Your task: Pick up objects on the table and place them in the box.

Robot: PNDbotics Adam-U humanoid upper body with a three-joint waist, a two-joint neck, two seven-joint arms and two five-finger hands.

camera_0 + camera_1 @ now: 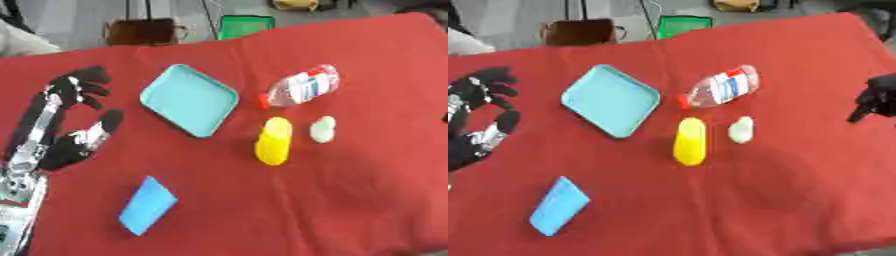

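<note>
Blue cup (147,205) nearest, yellow oblong (273,141), teal square box (189,99), left hand (66,131) fingers open, empty

On the counter (367,190) we count one shallow turquoise box (190,99), one clear bottle (302,86) with a red cap, one yellow container (274,140), one small pale green thing (323,129) and one blue cup (147,205). That gives us five things. We also see two robot hands, the left robot hand (66,125) and the right robot hand (877,100).
</note>
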